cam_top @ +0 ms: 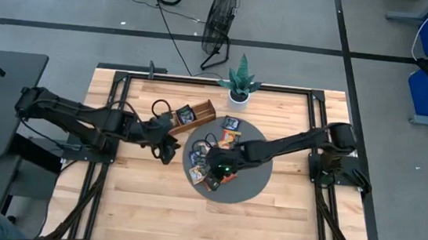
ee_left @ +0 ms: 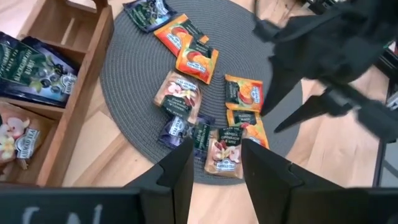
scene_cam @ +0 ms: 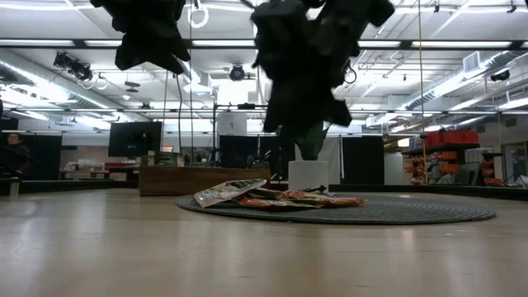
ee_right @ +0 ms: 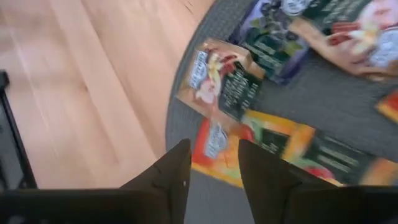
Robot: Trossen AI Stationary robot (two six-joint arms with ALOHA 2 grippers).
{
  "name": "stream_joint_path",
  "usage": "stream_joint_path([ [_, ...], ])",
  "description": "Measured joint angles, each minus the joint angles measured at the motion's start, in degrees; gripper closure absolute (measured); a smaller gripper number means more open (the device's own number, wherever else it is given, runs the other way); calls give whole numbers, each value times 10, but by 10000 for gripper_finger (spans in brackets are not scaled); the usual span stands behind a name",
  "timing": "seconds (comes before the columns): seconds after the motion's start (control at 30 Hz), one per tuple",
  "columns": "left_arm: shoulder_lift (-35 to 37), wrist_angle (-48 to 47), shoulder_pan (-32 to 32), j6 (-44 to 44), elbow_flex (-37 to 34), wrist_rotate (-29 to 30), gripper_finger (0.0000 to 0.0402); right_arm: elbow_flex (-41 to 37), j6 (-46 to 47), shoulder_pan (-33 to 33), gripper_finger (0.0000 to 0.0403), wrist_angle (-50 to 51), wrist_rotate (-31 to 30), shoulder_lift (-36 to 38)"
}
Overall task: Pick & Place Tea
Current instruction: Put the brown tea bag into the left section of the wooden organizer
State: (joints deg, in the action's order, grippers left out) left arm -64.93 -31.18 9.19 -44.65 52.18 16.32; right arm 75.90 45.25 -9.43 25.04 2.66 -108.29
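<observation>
1. The table [cam_top: 135, 199] is pale wood and fills the middle of the high view. A round grey mat [cam_top: 251, 188] lies a little right of the centre.
2. The sachets [cam_top: 211, 167] lie in a loose heap on the left half of the mat. One dark sachet [cam_top: 232, 123] lies apart at the upper edge of the mat.
3. A wooden tray [cam_top: 199, 112] stands tilted at the upper left of the mat, with two sachets [ee_left: 34, 59] already in its compartments.
4. A small plant [cam_top: 240, 81] in a white pot is at the upper edge of the table. On the grey floor beyond it there are a fan [cam_top: 221, 26] and cables.
5. The left gripper [ee_left: 214, 163] hangs just to the left of the mat. Its fingers are apart and hold nothing.
6. The right gripper [ee_right: 213, 163] hangs above the lower part of the heap. Its fingers are also a little apart and empty, over an orange sachet [ee_right: 261, 146].
7. In the low view both grippers are cut off by the upper edge and look only like dark shapes. The heap is flat, so single sachets are hard to tell there.
8. The lower half of the table is bare wood, and the right half of the mat is free.
</observation>
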Motion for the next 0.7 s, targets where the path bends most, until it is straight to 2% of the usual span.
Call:
stream_joint_path([
  [0.13, 0, 0, 10, 3, 0, 0, 264, 0, 39, 7, 221, -43, 11, -19],
  [0.37, 1, 1, 26, 4, 0, 0, 264, 0, 102, 30, 154, -31, 13, -21],
  [0.7, 2, 1, 61, 60, 0, 0, 264, 1, 139, 42, 153, -42, 35, -38],
])
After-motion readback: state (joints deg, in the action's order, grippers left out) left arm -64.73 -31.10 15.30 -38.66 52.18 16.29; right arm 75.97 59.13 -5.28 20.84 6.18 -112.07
